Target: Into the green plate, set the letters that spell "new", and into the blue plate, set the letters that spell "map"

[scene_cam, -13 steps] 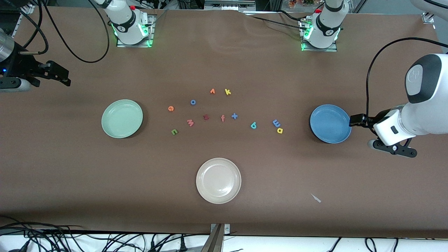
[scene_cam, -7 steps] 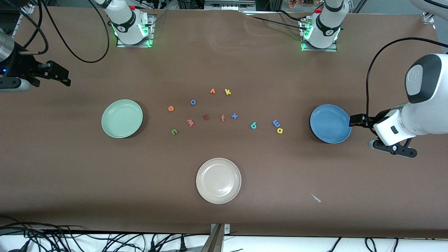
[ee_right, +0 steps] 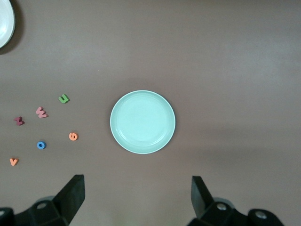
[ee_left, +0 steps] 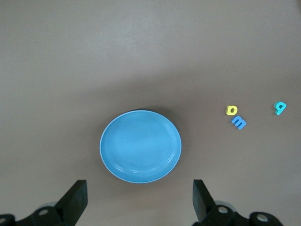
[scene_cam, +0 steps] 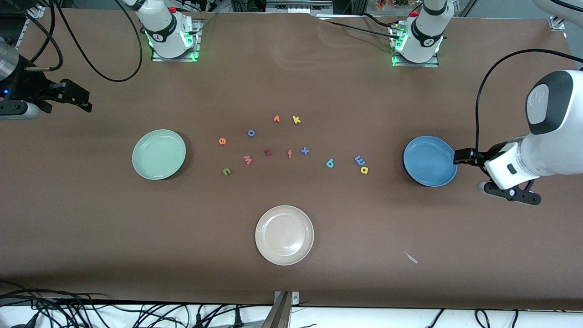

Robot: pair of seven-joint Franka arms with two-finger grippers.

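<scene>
While both arms hang in the air with nothing in their fingers, every letter lies on the brown table (scene_cam: 91, 218) between the plates. Nearest the front camera sits the cream plate (scene_cam: 284, 235). Farther up, the green "n" (scene_cam: 227, 171) and the yellow "a" (scene_cam: 364, 170) come first, then the pinkish-red "w" (scene_cam: 247, 159), the teal "p" (scene_cam: 330, 162) and the blue "m" (scene_cam: 359, 160), which touches the "a". The green plate (scene_cam: 159, 154) lies toward the right arm's end, the blue plate (scene_cam: 430, 161) toward the left arm's end, both bare. The orange "e" (scene_cam: 222, 141) lies farther still. The left gripper (ee_left: 138, 200) hangs spread wide over the table just beside the blue plate; the right gripper (ee_right: 136, 197) waits, spread wide, over the table's edge at its own end.
</scene>
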